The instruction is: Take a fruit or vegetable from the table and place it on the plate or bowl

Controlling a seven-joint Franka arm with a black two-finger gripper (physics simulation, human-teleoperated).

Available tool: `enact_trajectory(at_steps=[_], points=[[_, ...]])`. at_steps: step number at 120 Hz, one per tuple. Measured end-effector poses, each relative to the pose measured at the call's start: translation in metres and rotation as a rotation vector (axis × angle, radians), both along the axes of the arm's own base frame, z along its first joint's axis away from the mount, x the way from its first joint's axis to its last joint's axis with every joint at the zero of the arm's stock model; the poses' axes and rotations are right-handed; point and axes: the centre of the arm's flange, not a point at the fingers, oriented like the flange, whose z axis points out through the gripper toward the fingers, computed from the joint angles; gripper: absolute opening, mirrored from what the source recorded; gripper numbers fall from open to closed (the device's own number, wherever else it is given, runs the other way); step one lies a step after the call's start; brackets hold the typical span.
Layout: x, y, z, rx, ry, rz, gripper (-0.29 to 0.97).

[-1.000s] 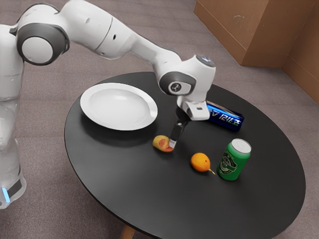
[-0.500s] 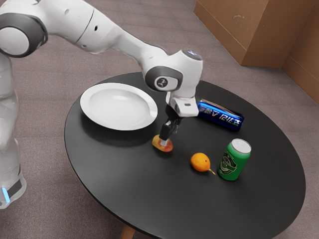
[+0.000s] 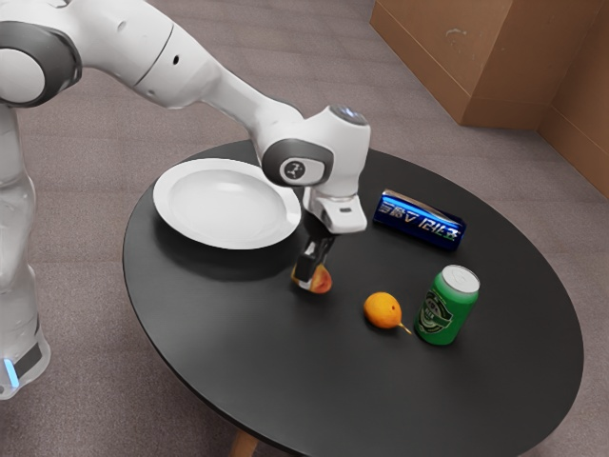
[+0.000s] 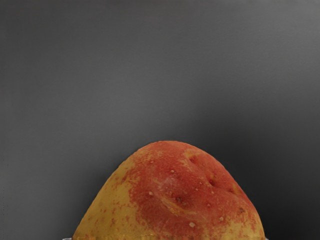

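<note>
White wrist point(image 3: 328, 157) nearer plate point(image 3: 224, 200), over red-yellow fruit point(image 3: 324, 282)

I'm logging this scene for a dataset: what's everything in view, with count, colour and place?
table: one, black, centre
plate: one, white, exterior view's left
red-yellow fruit: one, red-yellow, beside the plate
green can: one, green, upright, exterior view's right
blue can: one, blue, on its side
orange fruit: one, orange, beside the green can
cardboard boxes: count unclear, brown, beyond table
arm: one, white, from exterior view's left
gripper: one, black, at the red-yellow fruit
</note>
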Motion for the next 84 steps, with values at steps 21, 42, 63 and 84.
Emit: enact_trajectory(at_steps=[21, 42, 63, 84], points=[[0.002, 0.004, 0.009, 0.007, -0.039, 0.033, 0.33], [-0.005, -0.003, 0.057, 0.072, -0.148, 0.014, 0.33], [-0.038, 0.062, 0.136, 0.111, -0.272, 0.159, 0.34], [-0.103, 0.116, 0.121, 0.091, -0.222, 0.339, 0.3]])
